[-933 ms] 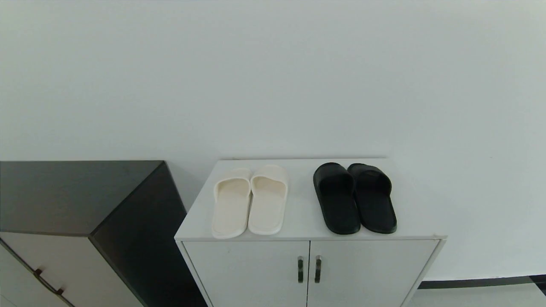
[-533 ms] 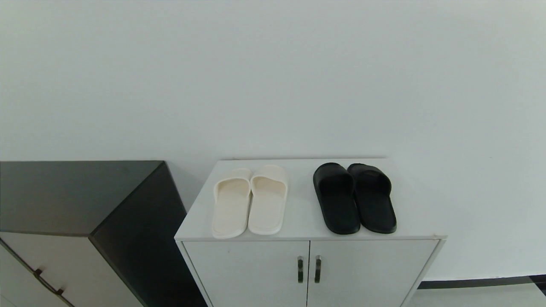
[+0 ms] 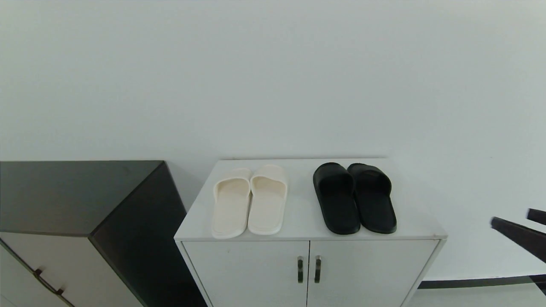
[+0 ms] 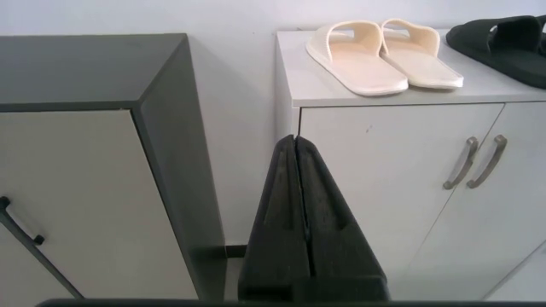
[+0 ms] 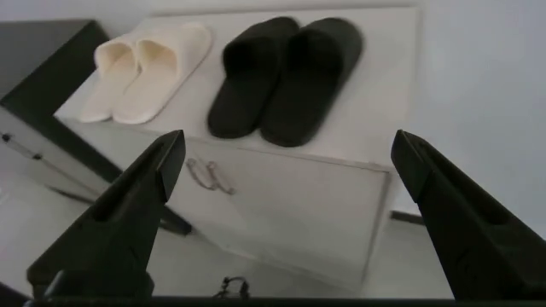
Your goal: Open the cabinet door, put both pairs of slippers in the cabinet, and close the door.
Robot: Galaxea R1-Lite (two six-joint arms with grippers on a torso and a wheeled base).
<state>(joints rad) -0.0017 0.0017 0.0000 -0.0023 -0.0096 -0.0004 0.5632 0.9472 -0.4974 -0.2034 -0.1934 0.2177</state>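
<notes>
Cabinet (image 3: 300, 215): white, both doors (image 3: 247, 273) shut, two pairs of slippers on top.
R hand (image 5: 287, 141) spread wide, holding nothing and touching nothing; it hangs off the cabinet's right side, well apart from it. L hand (image 4: 295, 153) has its fingers pressed tight together w/ nothing between them, low in front of the cabinet's left edge, no contact. White slippers (image 3: 249, 200) lie side by side on the left half of the top, black slippers (image 3: 355, 198) on the right half. Toes point to the wall (image 3: 273, 76); each pair touches, and the two pairs lie apart. Two vertical handles (image 3: 300, 269) sit either side of the centre seam, nothing in front of them. Dark cabinet (image 3: 64, 192) stands just left, a narrow gap between.
</notes>
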